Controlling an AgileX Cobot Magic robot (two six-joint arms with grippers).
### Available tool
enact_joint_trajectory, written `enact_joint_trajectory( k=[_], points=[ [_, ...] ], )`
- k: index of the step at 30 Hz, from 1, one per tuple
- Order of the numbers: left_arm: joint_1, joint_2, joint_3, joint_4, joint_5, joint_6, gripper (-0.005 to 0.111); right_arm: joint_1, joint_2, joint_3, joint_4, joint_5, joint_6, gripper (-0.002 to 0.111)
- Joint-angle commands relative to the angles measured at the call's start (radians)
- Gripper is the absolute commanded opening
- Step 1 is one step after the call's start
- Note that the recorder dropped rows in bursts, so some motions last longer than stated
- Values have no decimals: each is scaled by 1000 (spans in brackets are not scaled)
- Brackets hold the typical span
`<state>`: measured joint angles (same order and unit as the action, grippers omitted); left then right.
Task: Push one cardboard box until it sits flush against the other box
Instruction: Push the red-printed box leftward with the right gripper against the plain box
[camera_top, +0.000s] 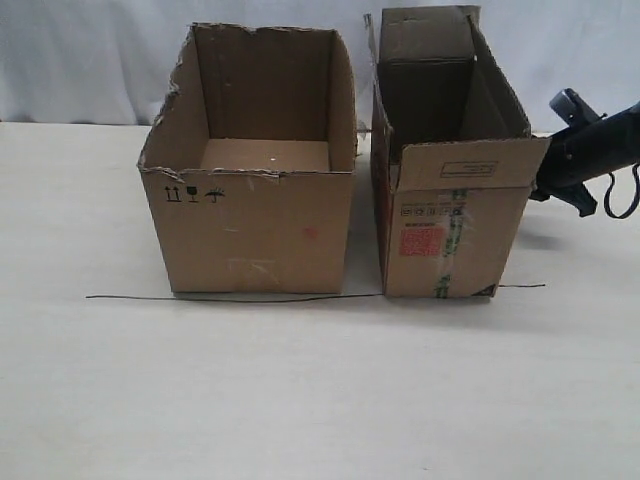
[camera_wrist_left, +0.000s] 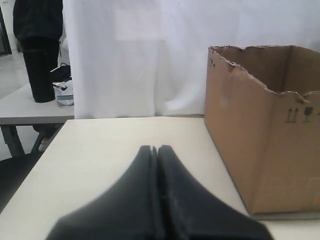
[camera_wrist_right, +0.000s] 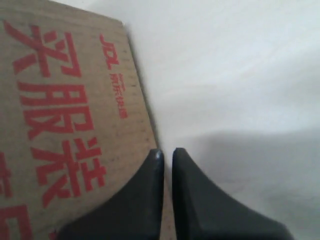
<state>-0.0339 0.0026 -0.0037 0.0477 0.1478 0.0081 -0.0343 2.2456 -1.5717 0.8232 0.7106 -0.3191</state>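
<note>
Right gripper (camera_wrist_right: 167, 151), pinched nearly together and empty, sits at the labelled box's (camera_top: 440, 225) outer side; wide box (camera_top: 255, 215) lies just beyond, leftward, narrow gap between, right arm's nearer

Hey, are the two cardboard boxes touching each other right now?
Apart. The exterior view shows an open gap running between the wide torn-rimmed box and the narrow red-labelled box.

Pale desk (camera_top: 300, 400) bearing a wide torn-rimmed brown cardboard box (camera_top: 250, 235), a narrower red-labelled brown cardboard box (camera_top: 445, 250) just beside it, and a thin black line (camera_top: 130, 297).
</note>
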Motion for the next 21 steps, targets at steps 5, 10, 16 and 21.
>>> enact_joint_trajectory(
  k=[5, 10, 16, 21],
  points=[
    [-2, -3, 4, 1, -5, -2, 0, 49, 11, -5, 5, 0, 6, 5],
    [-2, -3, 4, 1, -5, -2, 0, 70, 11, -5, 0, -4, 36, 5],
    [-2, -3, 4, 1, -5, -2, 0, 72, 11, -5, -9, -2, 46, 5],
    [-2, -3, 4, 3, -5, -2, 0, 38, -48, -10, -183, -10, 127, 5]
  ],
)
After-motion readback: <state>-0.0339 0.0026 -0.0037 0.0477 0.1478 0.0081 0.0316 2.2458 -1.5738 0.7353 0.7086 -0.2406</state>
